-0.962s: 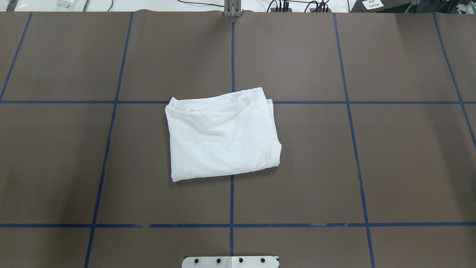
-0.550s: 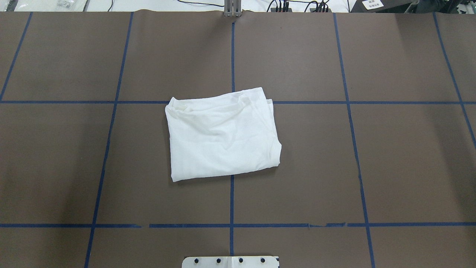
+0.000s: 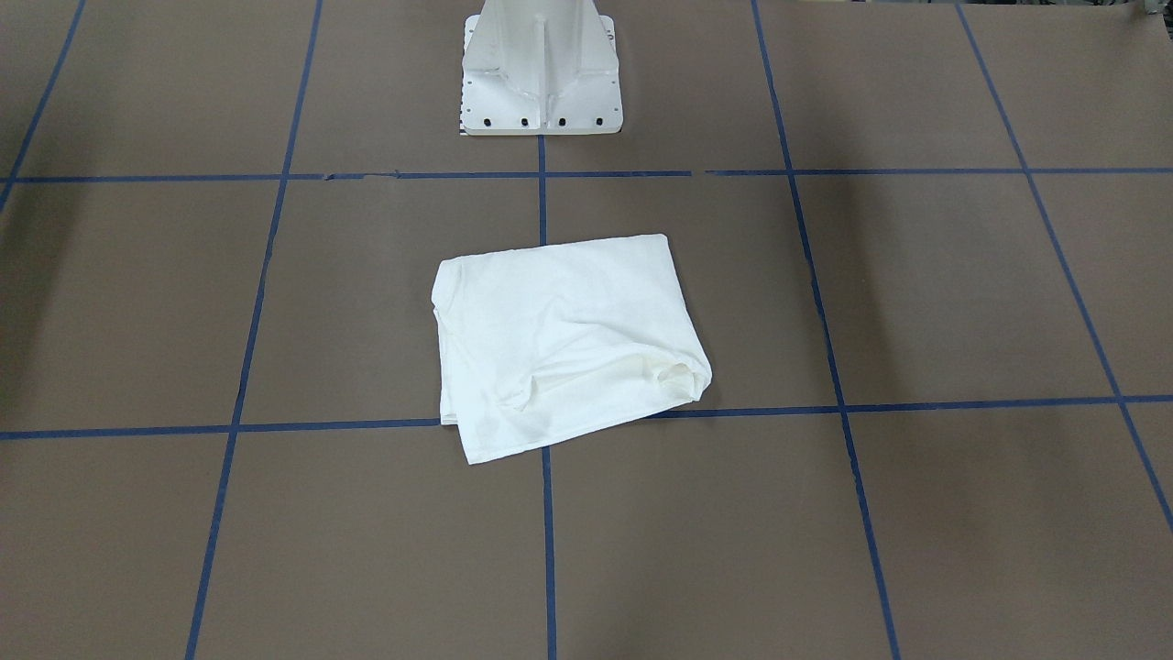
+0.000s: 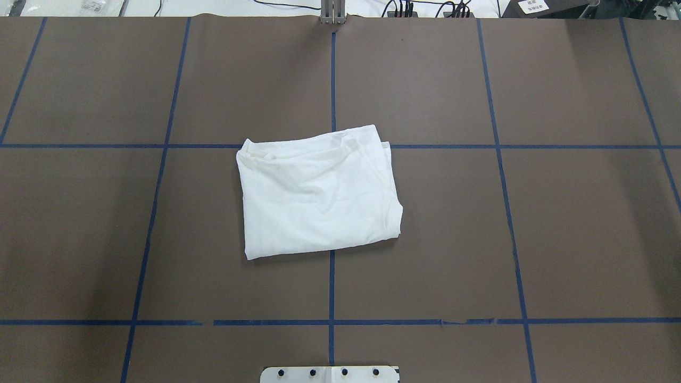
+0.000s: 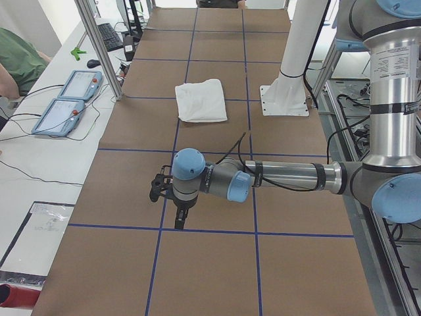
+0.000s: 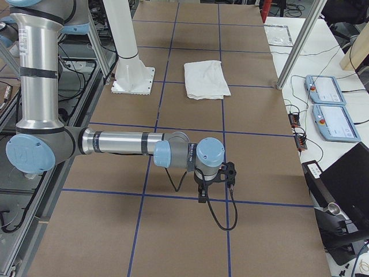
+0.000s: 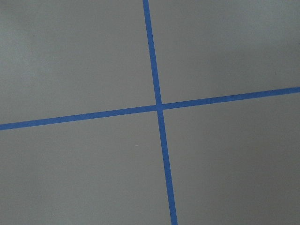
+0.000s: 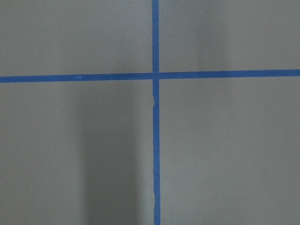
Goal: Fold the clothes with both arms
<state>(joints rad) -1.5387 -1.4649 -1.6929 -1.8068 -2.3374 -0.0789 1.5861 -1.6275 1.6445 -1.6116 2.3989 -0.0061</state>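
Observation:
The clothes, a white T-shirt [image 4: 319,194] folded into a rough rectangle, lie at the table's centre, collar edge on the far side; the shirt also shows in the front view [image 3: 568,344]. Neither arm appears in the overhead or front view. In the exterior left view my left arm [image 5: 289,176] stretches low over the table's near end, and its gripper [image 5: 177,222] points down at a blue tape line, far from the shirt [image 5: 201,100]. My right gripper [image 6: 202,196] hangs the same way at the opposite end. I cannot tell whether either is open or shut. Both wrist views show only brown table and tape crossings.
The white pedestal base [image 3: 539,69] stands behind the shirt on the robot's side. Blue tape lines [image 4: 331,287] grid the brown table. Teach pendants [image 5: 69,99] and cables lie on the side bench beside a metal post [image 5: 99,46]. A person's green sleeve [image 5: 20,62] is at the bench.

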